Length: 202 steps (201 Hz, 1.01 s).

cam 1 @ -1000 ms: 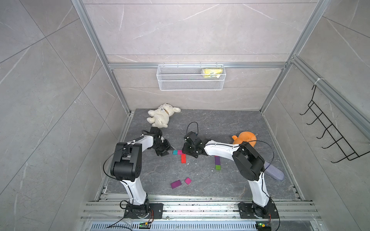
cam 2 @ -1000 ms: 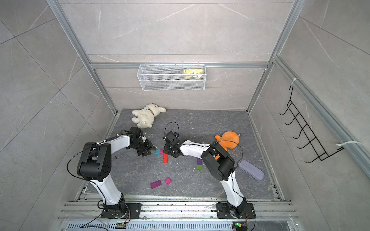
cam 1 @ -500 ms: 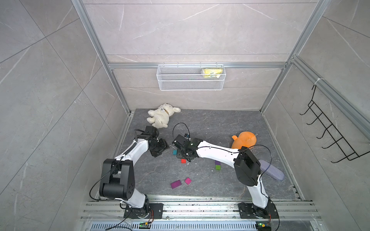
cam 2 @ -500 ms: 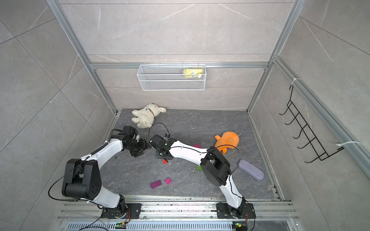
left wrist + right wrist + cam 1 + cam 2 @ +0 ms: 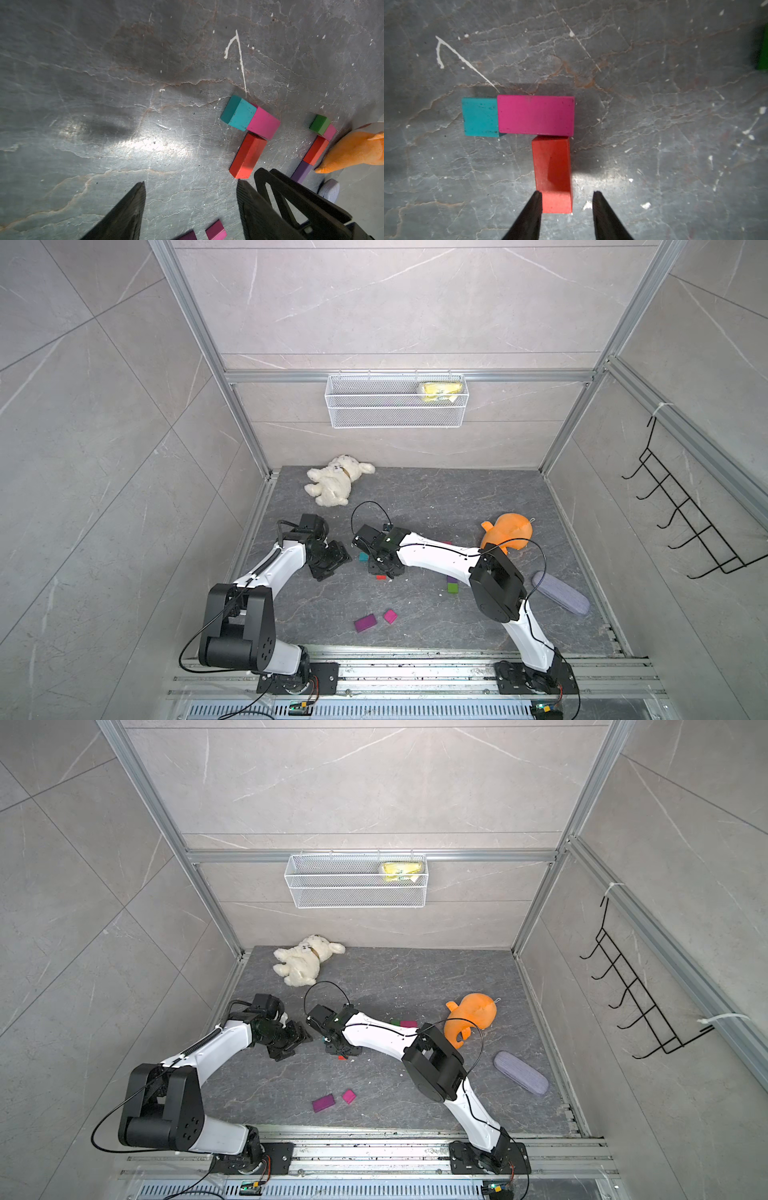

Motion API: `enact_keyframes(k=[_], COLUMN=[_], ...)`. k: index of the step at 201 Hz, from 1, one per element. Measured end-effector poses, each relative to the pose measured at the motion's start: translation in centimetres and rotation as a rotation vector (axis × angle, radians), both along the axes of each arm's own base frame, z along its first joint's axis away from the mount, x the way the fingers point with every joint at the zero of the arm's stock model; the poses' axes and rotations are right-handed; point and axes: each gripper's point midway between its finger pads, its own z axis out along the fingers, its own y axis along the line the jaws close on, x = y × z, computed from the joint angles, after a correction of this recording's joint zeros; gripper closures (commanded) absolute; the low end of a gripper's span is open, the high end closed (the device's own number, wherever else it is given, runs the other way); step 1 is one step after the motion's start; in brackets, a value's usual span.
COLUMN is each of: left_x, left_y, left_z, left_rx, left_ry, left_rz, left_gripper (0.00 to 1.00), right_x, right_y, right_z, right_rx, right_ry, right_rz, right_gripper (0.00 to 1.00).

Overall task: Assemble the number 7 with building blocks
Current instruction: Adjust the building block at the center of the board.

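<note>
**Number 7 (image 5: pixel 257 124) under assembly: right gripper (image 5: pixel 567 192) now over the stem.**
Teal block (image 5: pixel 480 117) and magenta block (image 5: pixel 535 114) butted as bar, red block (image 5: pixel 552 172) touching beneath its end, left of centre on the table (image 5: pixel 436 497). Right gripper moved in, straddling red block, jaws apart, not yet clamped. Left gripper (image 5: pixel 190 182) at 9 o'clock, released, empty. Remaining: loose purple block (image 5: pixel 365 622), pink block (image 5: pixel 390 616) at 6 o'clock.

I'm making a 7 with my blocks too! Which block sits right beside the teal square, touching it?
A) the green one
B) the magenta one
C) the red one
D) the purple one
B: in the right wrist view the magenta block lies flush against the teal square, while the red block meets only the magenta one.
</note>
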Motion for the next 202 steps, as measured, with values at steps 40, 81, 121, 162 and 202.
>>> enact_keyframes(k=[40,81,121,162,202], left_x=[-0.2,-0.2,-0.3,-0.3,-0.3], left_y=[0.0,0.0,0.0,0.0,0.0], left_z=[0.0,-0.1,-0.1,-0.1,-0.1], left_rx=[0.000,0.000,0.000,0.000,0.000], left_ry=[0.000,0.000,0.001,0.001,0.000], left_rz=[0.000,-0.001,-0.002,-0.002,-0.005], left_gripper=[0.26,0.26,0.26,0.26,0.20], right_x=[0.1,0.3,0.1,0.0,0.2], right_y=[0.6,1.4,1.2,1.2,1.4], right_z=[-0.2,0.0,-1.3,-1.9,-1.3], right_rx=[0.006,0.021,-0.011,-0.029,-0.025], right_ry=[0.009,0.010,0.036,0.053,0.048], right_rz=[0.015,0.032,0.033,0.034,0.036], right_gripper=[0.57,0.57,0.58,0.60,0.62])
